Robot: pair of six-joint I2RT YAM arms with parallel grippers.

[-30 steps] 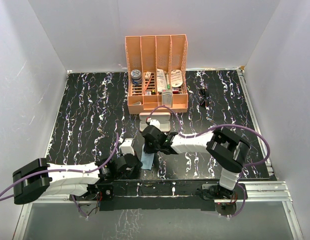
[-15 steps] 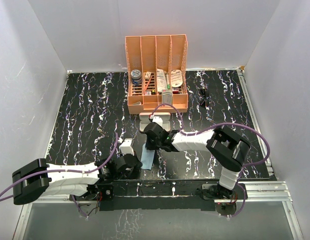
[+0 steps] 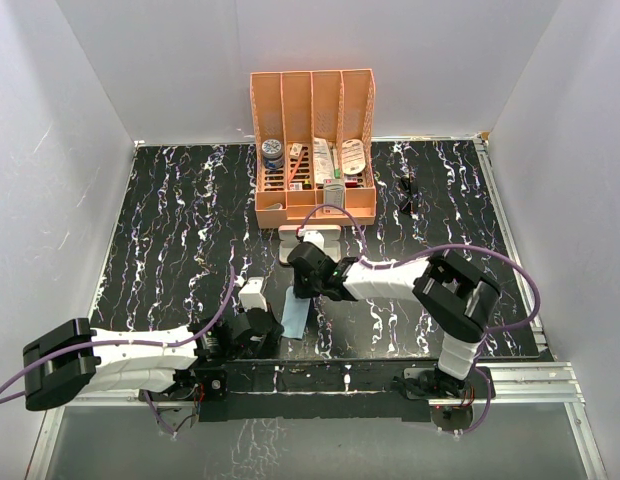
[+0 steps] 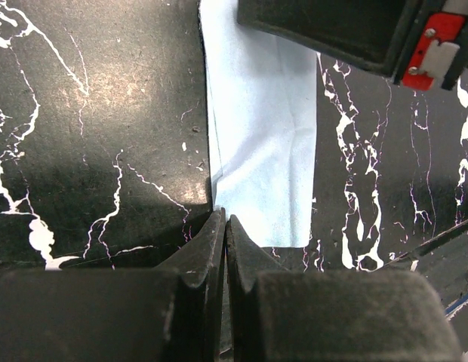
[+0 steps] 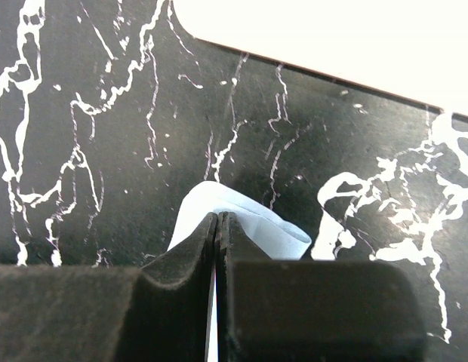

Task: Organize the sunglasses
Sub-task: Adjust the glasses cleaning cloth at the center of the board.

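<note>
The sunglasses point(image 3: 407, 194), small and black, lie on the table at the back right, far from both grippers. A light blue cloth point(image 3: 297, 315), folded into a narrow strip, is stretched between the grippers. My right gripper point(image 3: 300, 290) is shut on the cloth's far end, which bulges round its tips point(image 5: 220, 217) as a fold of cloth point(image 5: 283, 235). At the cloth's point(image 4: 264, 136) near left corner my left gripper point(image 4: 225, 219) is shut. From above, the left gripper point(image 3: 278, 329) sits beside the strip's near end. The whitish case point(image 3: 290, 238) lies just beyond the right gripper.
An orange divided organizer point(image 3: 315, 205) holding small items stands at the back centre, right behind the case. The pale case point(image 5: 332, 45) fills the top of the right wrist view. White walls close in the table on three sides.
My right gripper has moved a little away from me toward the case, drawing the cloth's far end with it. The left gripper has hardly shifted.
</note>
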